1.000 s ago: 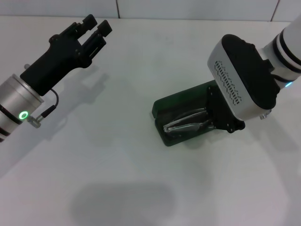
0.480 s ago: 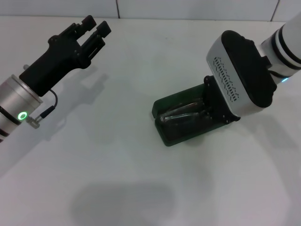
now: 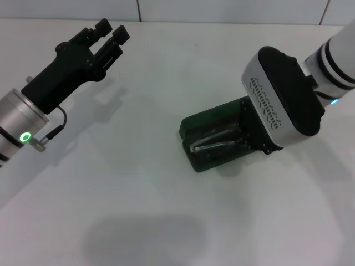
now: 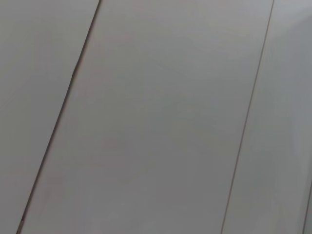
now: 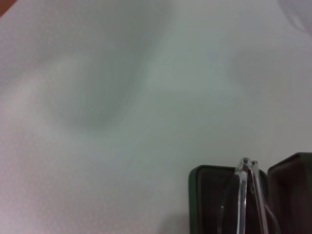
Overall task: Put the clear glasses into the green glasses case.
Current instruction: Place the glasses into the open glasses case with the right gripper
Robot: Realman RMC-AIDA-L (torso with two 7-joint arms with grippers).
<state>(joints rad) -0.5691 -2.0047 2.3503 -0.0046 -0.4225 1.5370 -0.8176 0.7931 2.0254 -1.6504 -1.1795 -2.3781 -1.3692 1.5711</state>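
Note:
The green glasses case [image 3: 201, 161] lies open on the white table, right of centre in the head view. The clear glasses [image 3: 214, 142] are held lengthwise over its dark lining. My right gripper [image 3: 252, 132] reaches down over the case's right end, closed on the glasses, and its white wrist housing hides the fingertips. The right wrist view shows the case's end [image 5: 202, 204] with the glasses' clear frame [image 5: 245, 190] rising from it. My left gripper [image 3: 111, 32] hangs open above the table at the far left, holding nothing.
The white table [image 3: 138, 183] stretches around the case. A tiled wall [image 3: 222, 10] runs along its far edge. The left wrist view shows only pale tiles [image 4: 156, 117].
The glasses, tilted up over the case's front part a second ago, have moved slightly over the case. My right wrist has shifted slightly. The left arm has stayed still.

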